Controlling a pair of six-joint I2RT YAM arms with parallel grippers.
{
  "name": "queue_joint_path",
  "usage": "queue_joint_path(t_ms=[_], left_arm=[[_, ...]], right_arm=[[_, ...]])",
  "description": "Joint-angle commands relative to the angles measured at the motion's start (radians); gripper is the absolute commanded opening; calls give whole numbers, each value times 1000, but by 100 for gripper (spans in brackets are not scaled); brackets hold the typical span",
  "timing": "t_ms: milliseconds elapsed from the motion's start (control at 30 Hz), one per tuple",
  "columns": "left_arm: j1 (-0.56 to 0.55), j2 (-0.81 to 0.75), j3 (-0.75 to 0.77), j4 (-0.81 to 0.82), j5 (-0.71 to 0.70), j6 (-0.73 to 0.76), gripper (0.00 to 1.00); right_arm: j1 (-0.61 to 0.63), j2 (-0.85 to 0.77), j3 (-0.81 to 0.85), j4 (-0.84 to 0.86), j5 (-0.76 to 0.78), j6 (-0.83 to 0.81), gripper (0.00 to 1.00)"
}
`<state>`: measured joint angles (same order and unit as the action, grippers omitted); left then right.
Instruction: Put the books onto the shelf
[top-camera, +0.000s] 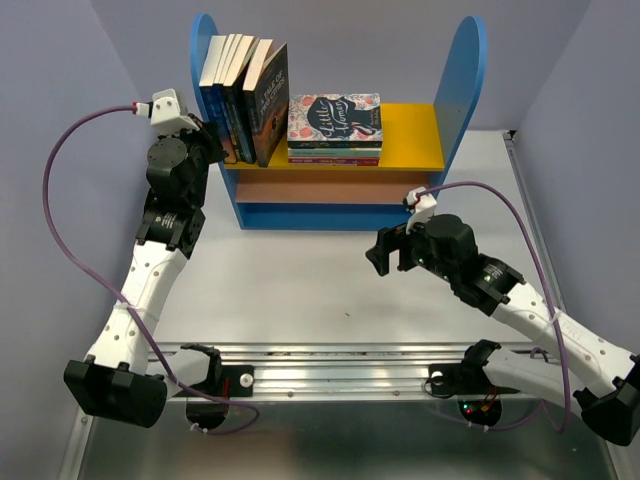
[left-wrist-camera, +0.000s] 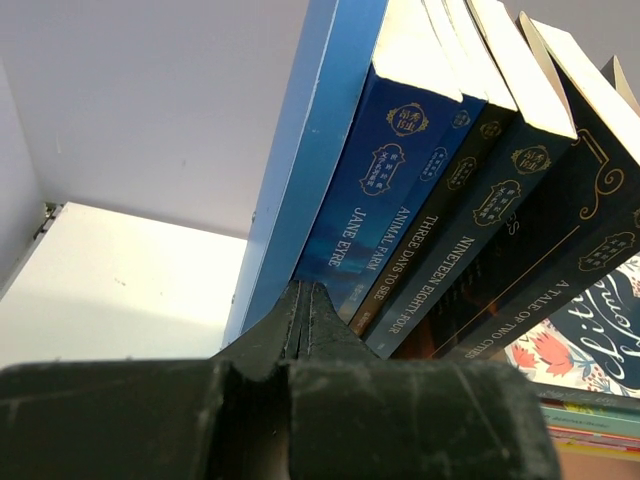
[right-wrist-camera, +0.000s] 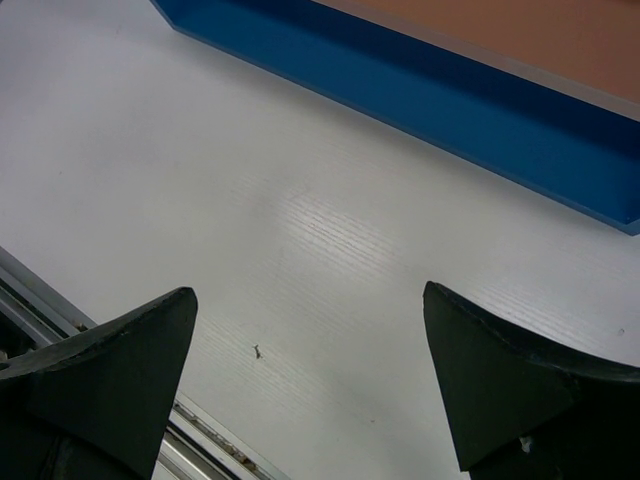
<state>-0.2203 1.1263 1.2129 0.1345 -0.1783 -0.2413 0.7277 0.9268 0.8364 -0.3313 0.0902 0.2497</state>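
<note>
Several books (top-camera: 245, 95) stand on the yellow upper board of the shelf (top-camera: 410, 135), leaning left against its blue side panel (left-wrist-camera: 300, 180). In the left wrist view their spines read Jane Eyre (left-wrist-camera: 365, 200), Animal Farm, Three Days to See, Nineteen Eighty Four and A Tale of Two Cities (left-wrist-camera: 560, 270). My left gripper (left-wrist-camera: 305, 295) is shut with nothing between its fingers. Its tip lies at the foot of Jane Eyre, beside the panel. My right gripper (right-wrist-camera: 310, 290) hangs open over the bare table in front of the shelf's blue base (right-wrist-camera: 480, 110), holding nothing.
A flat stack topped by the floral Little Women cover (top-camera: 335, 125) lies on the yellow board right of the standing books. The brownish middle board (top-camera: 320, 190) is below. A metal rail (top-camera: 330, 372) runs along the near table edge. Grey walls enclose the table.
</note>
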Motion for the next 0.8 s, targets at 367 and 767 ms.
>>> queue_joint_path(t_ms=[367,767], left_arm=[[7,12,63,71,-9,42,0],[7,13,68,77,-26,40,0]], right_arm=[[1,-16,6,21,22,-18,100],[1,-19,4,23,19,-17,100]])
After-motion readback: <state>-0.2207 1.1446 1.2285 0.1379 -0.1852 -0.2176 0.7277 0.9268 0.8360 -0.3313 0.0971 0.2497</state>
